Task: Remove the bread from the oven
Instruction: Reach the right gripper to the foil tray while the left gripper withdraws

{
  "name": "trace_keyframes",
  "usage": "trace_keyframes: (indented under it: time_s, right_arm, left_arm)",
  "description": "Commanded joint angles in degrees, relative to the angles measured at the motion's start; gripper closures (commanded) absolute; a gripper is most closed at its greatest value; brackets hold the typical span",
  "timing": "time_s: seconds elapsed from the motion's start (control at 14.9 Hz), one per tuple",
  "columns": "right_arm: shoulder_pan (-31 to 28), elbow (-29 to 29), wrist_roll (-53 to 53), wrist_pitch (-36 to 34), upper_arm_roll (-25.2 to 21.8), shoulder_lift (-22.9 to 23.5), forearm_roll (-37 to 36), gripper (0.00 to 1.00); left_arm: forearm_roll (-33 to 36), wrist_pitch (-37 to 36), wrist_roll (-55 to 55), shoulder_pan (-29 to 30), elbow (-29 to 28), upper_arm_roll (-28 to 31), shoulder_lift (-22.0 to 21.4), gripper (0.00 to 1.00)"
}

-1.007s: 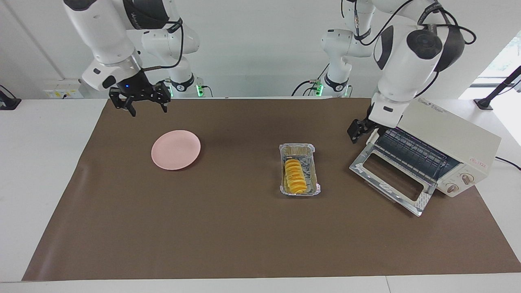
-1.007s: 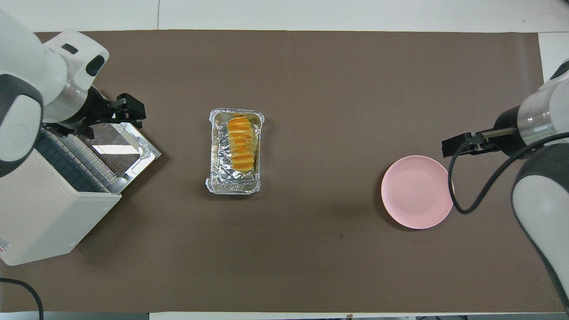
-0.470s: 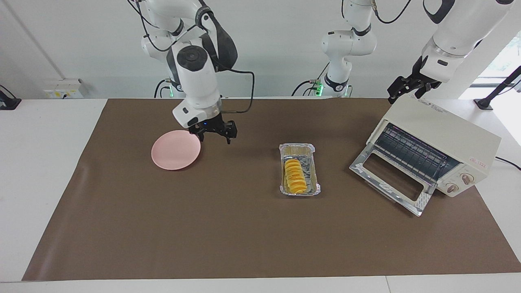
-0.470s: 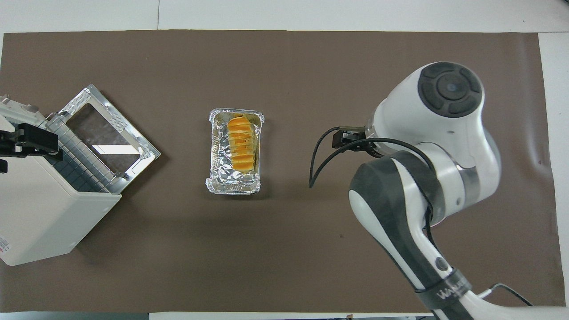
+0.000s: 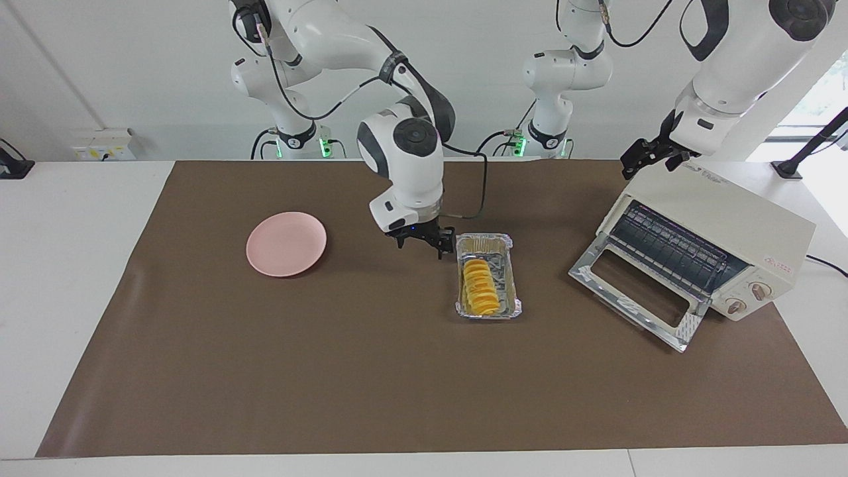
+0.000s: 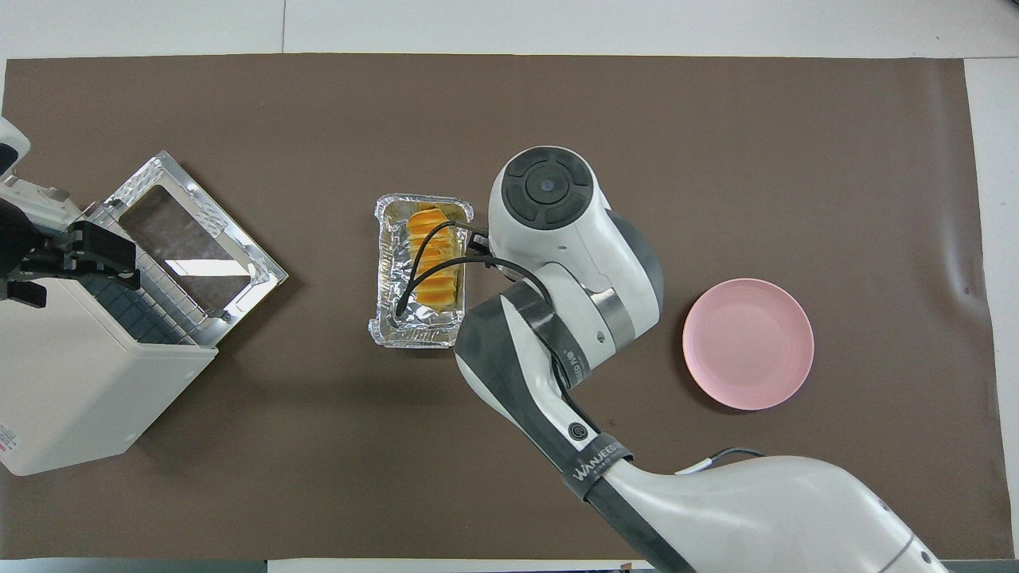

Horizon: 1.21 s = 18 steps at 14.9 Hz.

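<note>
The bread (image 5: 480, 286) is a ridged golden-yellow loaf lying in a silver foil tray (image 5: 507, 281) on the brown mat, outside the oven; it also shows in the overhead view (image 6: 434, 263). The cream-white oven (image 5: 719, 222) stands at the left arm's end with its glass door (image 5: 636, 291) dropped open and its wire rack bare. My right gripper (image 5: 421, 244) is open and empty, low over the mat beside the tray's corner nearest the robots. In the overhead view its wrist hides it. My left gripper (image 5: 652, 158) is open and empty above the oven's top edge.
A pink plate (image 5: 286, 244) lies on the mat toward the right arm's end. The right arm's cable loops over the tray (image 6: 390, 326) in the overhead view. The open oven door (image 6: 191, 239) juts toward the tray.
My right gripper has swept from beside the pink plate across to the foil tray. My left gripper has stayed above the oven, shifting sideways and a little higher.
</note>
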Motion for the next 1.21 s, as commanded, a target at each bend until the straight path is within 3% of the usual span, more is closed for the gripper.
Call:
trace_keyframes:
  time_s: [0.0,0.47,0.6,1.14]
  right_arm:
    - [0.66,4.05,1.37,1.44,-0.6,3.98,-0.61,0.0]
    - [1.89,6.61,0.68,3.21,-0.25,7.41,-3.77,0.0]
    - [3.2,6.52,-2.57,6.97,-0.16,7.67,-4.57,0.0]
    - [4.09,-1.22,-9.88,12.61,-0.25,6.36,-4.74,0.0]
  left_arm:
    - [-1.77,-0.69,0.9,0.97,0.57,-0.31,-0.4,0.0]
    - [-1.77,0.63,0.9,-0.35,-1.36,-0.22,-1.72,0.0]
    - [-1.77,0.9,0.72,0.26,-1.19,-0.05,-2.07,0.0]
    - [-1.69,0.9,0.63,0.35,-1.27,0.22,-2.34,0.0]
